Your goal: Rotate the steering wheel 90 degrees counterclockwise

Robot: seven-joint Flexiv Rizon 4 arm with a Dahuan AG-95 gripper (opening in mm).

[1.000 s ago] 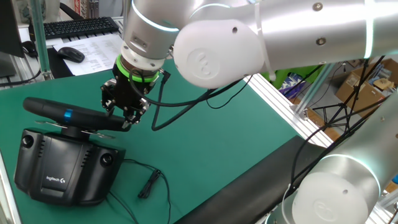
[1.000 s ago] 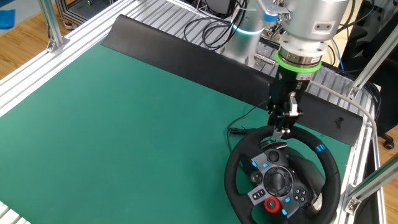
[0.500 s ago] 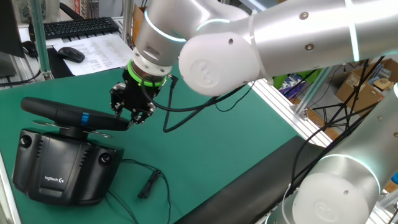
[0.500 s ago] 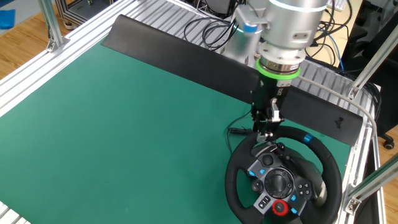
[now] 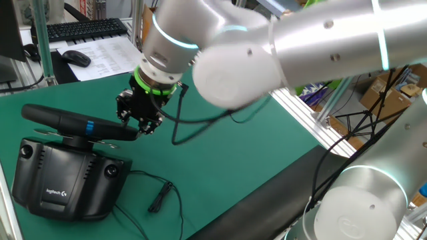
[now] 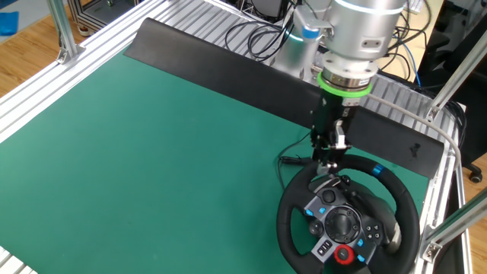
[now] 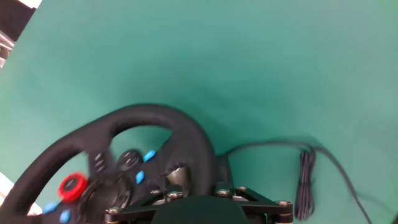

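Wheel: the black round steering wheel with silver spokes and a small blue stripe on its rim (image 5: 73, 123) (image 6: 346, 221) (image 7: 134, 162) sits on a bulky black plastic base housing (image 5: 63, 183) at one corner of the green table mat (image 5: 227, 153) (image 6: 152, 144) (image 7: 249, 68), close to the mat's edge and the aluminium frame rail (image 6: 437, 190).
Blue stripe: on the rim, just beside the gripper.
Gripper: the black two-finger gripper with a green ring above it (image 5: 138, 123) (image 6: 329, 161) sits down at the wheel's rim; whether its fingers clamp the rim or stand loose cannot be told, since the hand view is blurred.
Cable: a thin black cable with a bundled end (image 5: 160, 195) (image 7: 305, 180) lies on the mat just beside the base.
Open room: bare mat stretches away from the wheel towards the black strip (image 6: 228, 65) along the far edge.
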